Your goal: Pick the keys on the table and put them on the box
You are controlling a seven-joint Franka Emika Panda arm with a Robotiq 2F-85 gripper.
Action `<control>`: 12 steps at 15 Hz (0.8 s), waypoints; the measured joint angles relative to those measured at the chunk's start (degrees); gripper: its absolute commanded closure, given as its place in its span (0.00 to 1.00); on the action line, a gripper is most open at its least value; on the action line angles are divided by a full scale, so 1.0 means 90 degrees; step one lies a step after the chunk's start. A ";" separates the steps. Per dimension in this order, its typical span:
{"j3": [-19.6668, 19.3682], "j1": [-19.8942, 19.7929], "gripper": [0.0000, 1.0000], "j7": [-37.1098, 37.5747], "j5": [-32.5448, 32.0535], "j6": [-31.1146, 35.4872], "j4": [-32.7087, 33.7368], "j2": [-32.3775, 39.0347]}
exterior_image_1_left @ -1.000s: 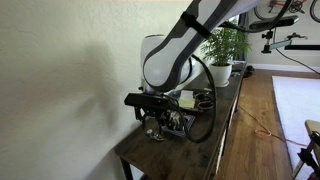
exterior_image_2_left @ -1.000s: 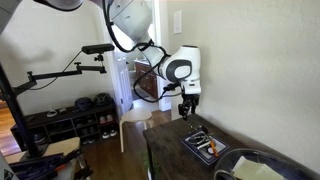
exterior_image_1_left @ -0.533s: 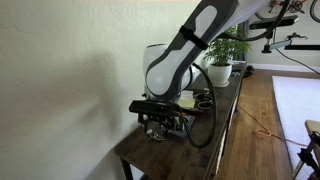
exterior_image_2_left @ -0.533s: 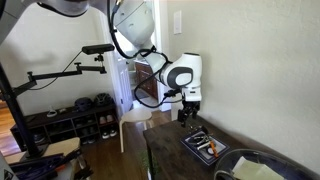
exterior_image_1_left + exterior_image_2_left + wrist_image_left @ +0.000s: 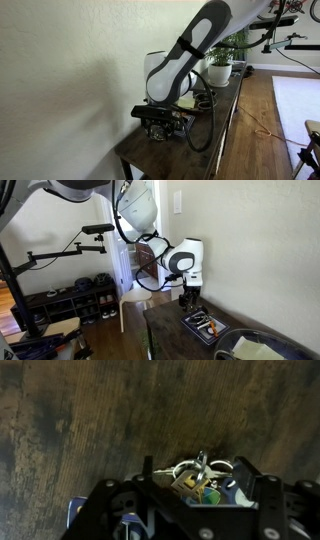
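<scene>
In the wrist view my gripper [image 5: 198, 468] is open over the keys [image 5: 190, 478]. They are a bunch of silvery rings with a brass-coloured tag, seen between the two dark fingers above the dark brown table [image 5: 100, 420]. In both exterior views the gripper [image 5: 160, 122] [image 5: 187, 298] hangs low over the table's end [image 5: 150, 155] [image 5: 165, 330]. The dark grey-blue box [image 5: 205, 326] lies just beside and below it and holds some small items. A blue-grey corner, possibly the box, shows at the lower left of the wrist view [image 5: 78, 510].
A potted plant [image 5: 222, 50] stands at the table's far end. A round dark dish [image 5: 255, 348] lies beyond the box. The wall runs right along the table's long side. A shoe rack [image 5: 70, 295] and a camera arm [image 5: 60, 250] stand across the room.
The arm has come down and moved a little towards the box, with the gripper still open.
</scene>
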 measured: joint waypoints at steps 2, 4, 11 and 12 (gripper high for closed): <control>0.0000 0.0000 0.61 -0.0001 0.0000 -0.0001 0.0024 0.0009; 0.0000 0.0000 0.74 -0.0005 0.0000 -0.0002 0.0053 0.0010; 0.0000 0.0000 0.98 -0.0016 0.0000 -0.0002 0.0102 0.0010; 0.0000 0.0000 0.97 -0.0017 0.0000 -0.0002 0.0102 0.0010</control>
